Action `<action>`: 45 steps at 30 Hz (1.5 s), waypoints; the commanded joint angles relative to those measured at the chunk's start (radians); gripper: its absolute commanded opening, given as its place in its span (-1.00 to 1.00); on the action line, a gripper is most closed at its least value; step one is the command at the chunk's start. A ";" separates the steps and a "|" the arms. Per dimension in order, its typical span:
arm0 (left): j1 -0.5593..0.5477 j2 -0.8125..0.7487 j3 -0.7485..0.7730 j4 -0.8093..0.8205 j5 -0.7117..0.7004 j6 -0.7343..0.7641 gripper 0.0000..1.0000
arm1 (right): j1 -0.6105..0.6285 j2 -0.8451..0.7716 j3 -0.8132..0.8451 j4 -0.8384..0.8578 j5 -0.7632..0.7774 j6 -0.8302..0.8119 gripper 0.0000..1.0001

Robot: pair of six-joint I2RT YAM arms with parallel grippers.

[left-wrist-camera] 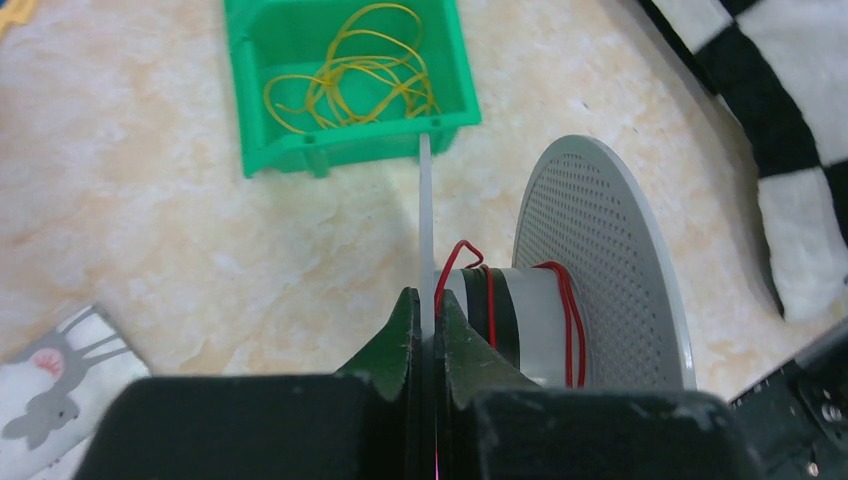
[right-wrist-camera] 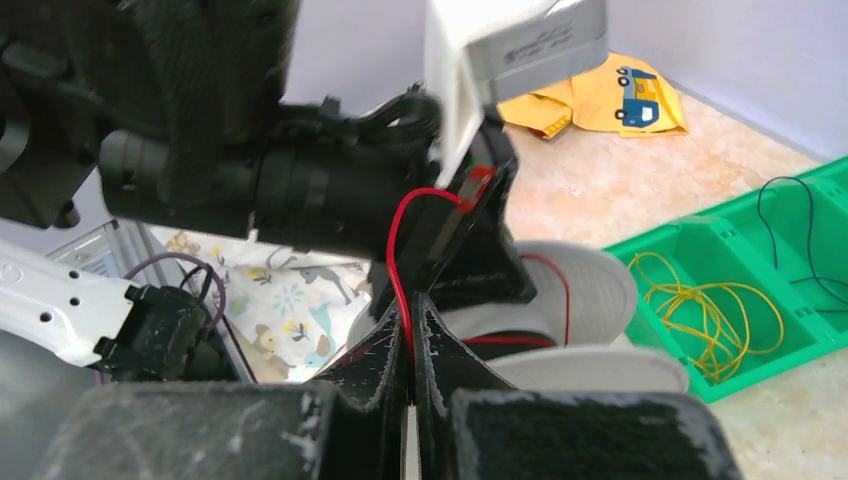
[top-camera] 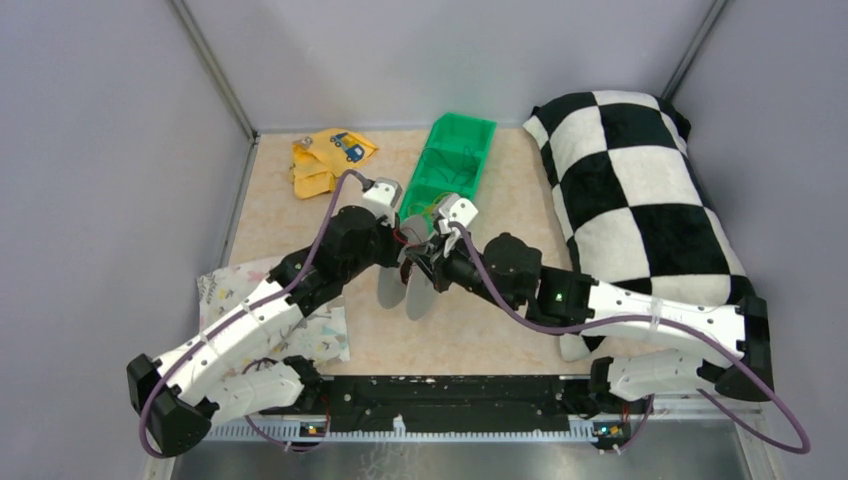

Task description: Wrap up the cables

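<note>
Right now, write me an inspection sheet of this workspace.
Surface: beige table, partly covered.
Job's things: grey spool; red wire wound a few turns on its hub.
Clutter: green bin with yellow wire; yellow cloth; printed cloth; checkered pillow.
Grippers: left gripper shut on grey spool's flange; right gripper shut on red wire.
Cables: purple hoses along both arms.
Surroundings: grey walls.

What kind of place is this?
Probably a robot test booth: grey walls enclose the table, two arms are bolted to its edge, and props include a pillow and tray.
</note>
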State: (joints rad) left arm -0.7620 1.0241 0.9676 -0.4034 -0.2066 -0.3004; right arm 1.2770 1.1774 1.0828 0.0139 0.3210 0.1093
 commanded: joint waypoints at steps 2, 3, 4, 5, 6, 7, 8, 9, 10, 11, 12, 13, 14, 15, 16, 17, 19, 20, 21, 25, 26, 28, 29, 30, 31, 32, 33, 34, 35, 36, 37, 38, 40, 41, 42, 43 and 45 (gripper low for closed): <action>-0.002 -0.075 -0.037 0.147 0.248 0.123 -1.00 | -0.052 -0.021 0.040 0.049 -0.061 0.078 -1.00; -0.002 -0.084 -0.041 0.146 0.275 0.140 -1.00 | -0.059 -0.023 0.032 0.050 -0.057 0.085 -1.00; -0.002 -0.091 -0.049 0.147 0.293 0.156 -1.00 | -0.065 -0.025 0.029 0.050 -0.054 0.092 -1.00; -0.002 -0.103 -0.057 0.150 0.311 0.175 -1.00 | -0.072 -0.028 0.024 0.047 -0.054 0.100 -1.00; -0.002 -0.114 -0.067 0.155 0.325 0.187 -1.00 | -0.080 -0.032 0.019 0.044 -0.049 0.107 -1.00; -0.002 -0.127 -0.079 0.164 0.340 0.202 -1.00 | -0.087 -0.037 0.011 0.043 -0.044 0.114 -1.00; -0.003 -0.143 -0.091 0.176 0.355 0.212 -1.00 | -0.095 -0.043 0.002 0.042 -0.040 0.122 -1.00; -0.002 -0.157 -0.106 0.187 0.371 0.217 -1.00 | -0.106 -0.050 -0.010 0.041 -0.040 0.130 -1.00; -0.002 -0.175 -0.116 0.198 0.393 0.225 -1.00 | -0.117 -0.056 -0.021 0.040 -0.039 0.140 -1.00; -0.003 -0.186 -0.123 0.205 0.417 0.234 -1.00 | -0.126 -0.061 -0.031 0.040 -0.043 0.148 -1.00; -0.002 -0.196 -0.126 0.209 0.449 0.246 -1.00 | -0.134 -0.067 -0.040 0.040 -0.046 0.153 -1.00; -0.002 -0.204 -0.126 0.208 0.490 0.255 -1.00 | -0.139 -0.073 -0.050 0.036 -0.050 0.157 -1.00; -0.002 -0.210 -0.125 0.206 0.518 0.262 -1.00 | -0.145 -0.078 -0.056 0.030 -0.055 0.156 -1.00; -0.002 -0.217 -0.122 0.200 0.549 0.269 -1.00 | -0.150 -0.083 -0.061 0.018 -0.058 0.155 -1.00; -0.002 -0.223 -0.117 0.196 0.571 0.271 -1.00 | -0.152 -0.089 -0.066 0.001 -0.062 0.147 -1.00; -0.002 -0.227 -0.105 0.182 0.593 0.272 -1.00 | -0.153 -0.097 -0.067 -0.022 -0.062 0.132 -1.00; -0.002 -0.225 -0.064 0.122 0.670 0.284 -1.00 | -0.156 -0.121 -0.075 -0.072 -0.080 0.093 -1.00; -0.002 -0.219 -0.037 0.087 0.706 0.291 -1.00 | -0.160 -0.137 -0.080 -0.095 -0.107 0.068 -1.00; -0.002 -0.213 -0.009 0.050 0.732 0.292 -1.00 | -0.162 -0.163 -0.088 -0.114 -0.140 0.045 -1.00; -0.001 -0.190 0.089 -0.068 0.731 0.335 -1.00 | -0.167 -0.259 -0.142 -0.152 -0.288 -0.022 -1.00; 0.000 -0.183 0.108 -0.090 0.737 0.338 -1.00 | -0.168 -0.281 -0.156 -0.157 -0.327 -0.033 -1.00; 0.000 -0.154 0.153 -0.119 0.772 0.326 -1.00 | -0.167 -0.319 -0.182 -0.159 -0.399 -0.055 -1.00; 0.001 -0.134 0.172 -0.133 0.822 0.317 -1.00 | -0.168 -0.334 -0.196 -0.153 -0.434 -0.065 -1.00; 0.002 -0.113 0.192 -0.144 0.865 0.306 -1.00 | -0.167 -0.349 -0.209 -0.143 -0.465 -0.078 -1.00; 0.005 -0.090 0.209 -0.151 0.892 0.290 -1.00 | -0.168 -0.364 -0.224 -0.126 -0.494 -0.086 -1.00; 0.009 -0.072 0.225 -0.151 0.913 0.268 -1.00 | -0.168 -0.378 -0.238 -0.114 -0.509 -0.090 -1.00; 0.015 -0.058 0.239 -0.148 0.937 0.250 -1.00 | -0.168 -0.392 -0.252 -0.102 -0.523 -0.093 -1.00; 0.023 -0.043 0.249 -0.141 0.963 0.233 -1.00 | -0.168 -0.404 -0.264 -0.092 -0.535 -0.094 -1.00; 0.032 -0.030 0.261 -0.136 0.996 0.218 -1.00 | -0.169 -0.417 -0.277 -0.079 -0.550 -0.102 -1.00; 0.044 -0.015 0.273 -0.126 1.025 0.201 -1.00 | -0.169 -0.433 -0.297 -0.058 -0.566 -0.104 -1.00; 0.056 -0.003 0.282 -0.118 1.054 0.183 -1.00 | -0.167 -0.451 -0.317 -0.038 -0.574 -0.105 -1.00; 0.072 0.011 0.287 -0.106 1.092 0.164 -1.00 | -0.167 -0.474 -0.335 -0.022 -0.576 -0.106 -1.00; 0.123 0.041 0.293 -0.078 1.203 0.129 -1.00 | -0.167 -0.499 -0.357 -0.020 -0.578 -0.105 -1.00; 0.147 0.060 0.292 -0.057 1.263 0.107 -1.00 | -0.168 -0.506 -0.359 -0.020 -0.579 -0.104 -1.00; 0.171 0.080 0.288 -0.031 1.313 0.082 -1.00 | -0.168 -0.510 -0.360 -0.020 -0.586 -0.103 -1.00; 0.191 0.101 0.279 0.003 1.373 0.053 -1.00 | -0.168 -0.513 -0.360 -0.022 -0.591 -0.104 -1.00; 0.222 0.141 0.239 0.108 1.486 -0.013 -1.00 | -0.167 -0.516 -0.361 -0.033 -0.599 -0.105 -1.00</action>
State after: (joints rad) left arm -0.6014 1.1095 1.2018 -0.5453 1.0218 -0.1493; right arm 1.1141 0.6796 0.7197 -0.0658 -0.2077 0.0177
